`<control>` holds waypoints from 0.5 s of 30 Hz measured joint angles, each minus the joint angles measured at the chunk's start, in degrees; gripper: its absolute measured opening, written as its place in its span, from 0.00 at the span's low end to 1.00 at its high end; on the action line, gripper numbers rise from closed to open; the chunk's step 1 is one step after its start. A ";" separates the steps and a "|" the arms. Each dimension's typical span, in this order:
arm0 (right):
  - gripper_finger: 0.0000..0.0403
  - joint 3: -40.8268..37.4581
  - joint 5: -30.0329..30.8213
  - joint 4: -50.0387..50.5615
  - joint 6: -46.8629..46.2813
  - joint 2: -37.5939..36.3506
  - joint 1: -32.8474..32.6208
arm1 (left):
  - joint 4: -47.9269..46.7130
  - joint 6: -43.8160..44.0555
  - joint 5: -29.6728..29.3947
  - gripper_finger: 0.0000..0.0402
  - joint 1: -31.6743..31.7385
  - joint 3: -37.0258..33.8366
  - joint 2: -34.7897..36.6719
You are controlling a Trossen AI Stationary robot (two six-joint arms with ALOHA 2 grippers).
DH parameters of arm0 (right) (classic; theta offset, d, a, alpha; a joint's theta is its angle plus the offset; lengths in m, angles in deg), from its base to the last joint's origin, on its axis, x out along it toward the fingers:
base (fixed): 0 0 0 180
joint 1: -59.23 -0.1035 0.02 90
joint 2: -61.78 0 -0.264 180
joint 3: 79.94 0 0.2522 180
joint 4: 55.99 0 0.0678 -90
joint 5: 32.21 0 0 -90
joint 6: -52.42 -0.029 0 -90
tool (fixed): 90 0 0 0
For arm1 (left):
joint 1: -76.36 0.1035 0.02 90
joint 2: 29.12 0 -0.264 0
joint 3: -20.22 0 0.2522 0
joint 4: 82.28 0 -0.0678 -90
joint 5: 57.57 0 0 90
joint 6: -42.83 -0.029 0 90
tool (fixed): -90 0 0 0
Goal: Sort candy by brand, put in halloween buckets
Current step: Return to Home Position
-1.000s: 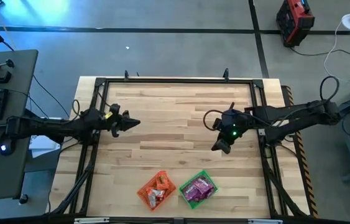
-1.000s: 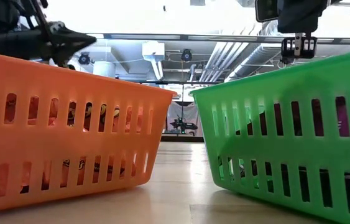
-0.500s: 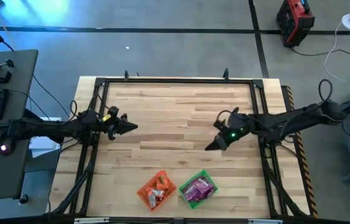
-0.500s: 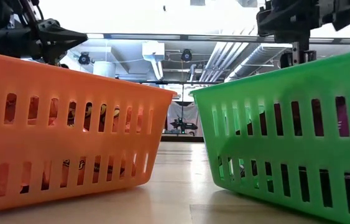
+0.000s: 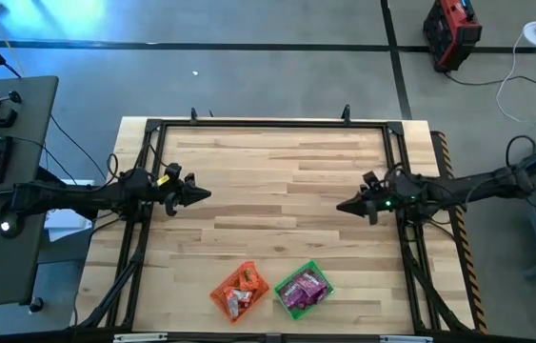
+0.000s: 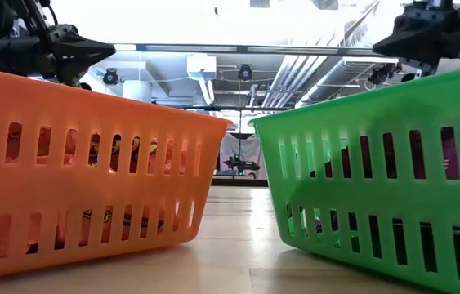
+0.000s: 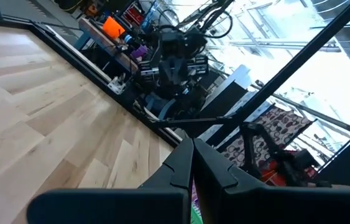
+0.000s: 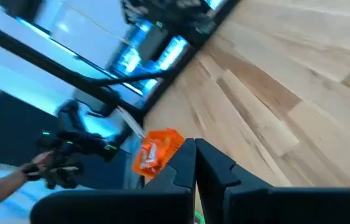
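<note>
- Well, the left claw (image 5: 206,194) hangs over the table (image 5: 277,162), farther back than the orange bucket (image 6: 91,106) and to its left, well apart from it. Its two fingers are pressed together on nothing.
- The orange bucket sits near the table's front edge, with orange-red candy (image 5: 241,286) heaped inside.
- The green bucket (image 6: 377,122) stands just right of the orange bucket, close but not touching, and holds the purple candy (image 5: 304,289).
- All the candy I can see lies in one bucket or the other.
- The right claw (image 5: 341,206) hangs farther back than the orange bucket and to its right, well apart, with its fingers closed and empty.
- The packets look light, thin and crinkly, and their shiny wrap is probably slippery. A nip on a crimped end or flat edge should hold better than a squeeze across the middle.
- The buckets look light too. Their thin slotted walls would likely flex, and they might slide on the wood, so the rim seems the best place to take hold.
</note>
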 joint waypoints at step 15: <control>0.00 -15.61 2.22 -13.43 16.95 -18.91 6.16 | -0.04 0.02 0.05 0.00 0.02 0.00 0.02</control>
